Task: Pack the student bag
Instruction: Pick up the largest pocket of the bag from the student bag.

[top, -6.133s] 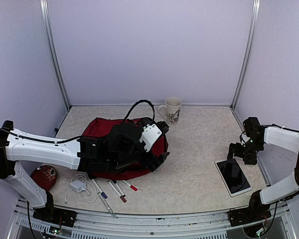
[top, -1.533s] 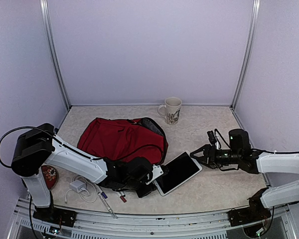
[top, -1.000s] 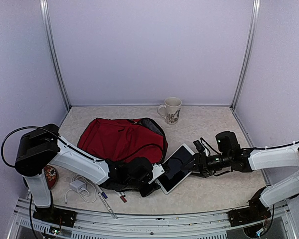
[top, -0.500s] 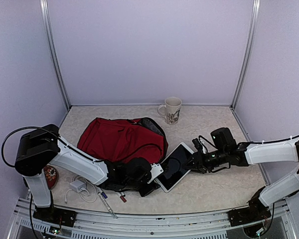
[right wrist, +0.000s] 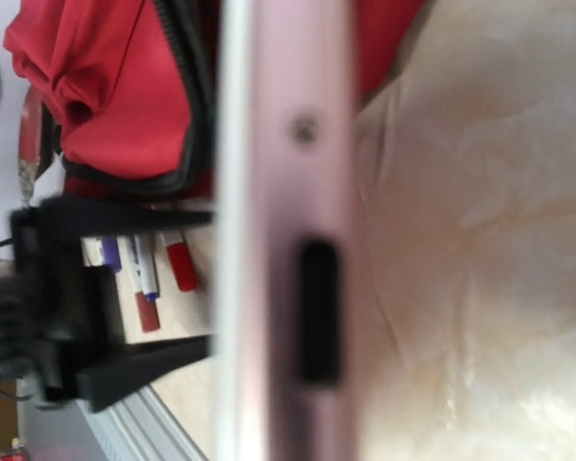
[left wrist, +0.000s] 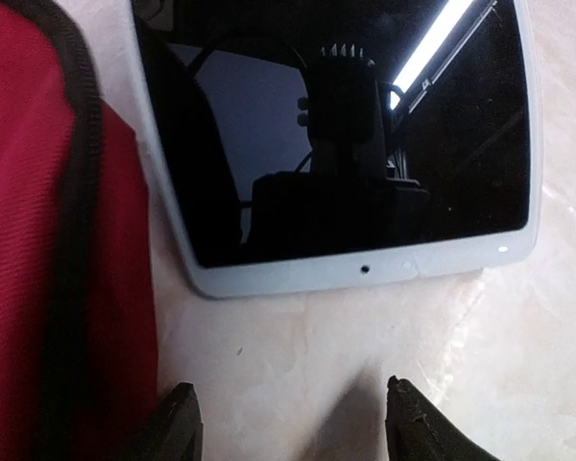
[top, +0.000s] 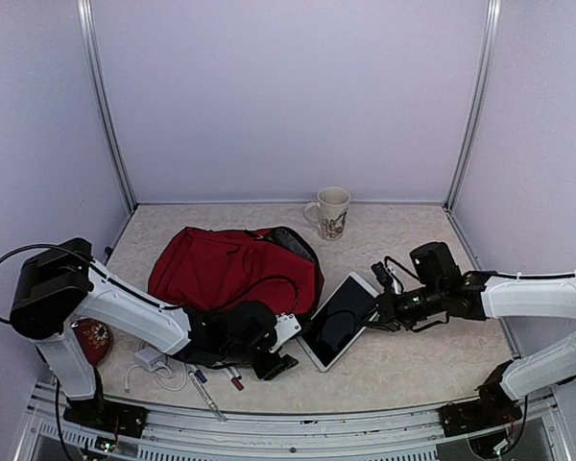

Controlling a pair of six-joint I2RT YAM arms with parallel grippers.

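The student bag, a dark-red backpack with black zippers, lies left of centre; its red fabric fills the left edge of the left wrist view. A white-framed tablet lies just right of the bag, screen up. My right gripper is shut on the tablet's far right edge; in the right wrist view that edge with its port runs down the middle of the frame and hides the fingers. My left gripper stands open on the table, a short gap below the tablet's bottom edge, with nothing between its fingertips.
A patterned mug stands at the back behind the bag. Several markers, a white charger with cable and a round red object lie at the front left. My left arm's black cable loops in front of the bag.
My left gripper has opened, let go of the tablet's near end and drawn back toward the front. My right gripper has shut on the tablet's far edge.
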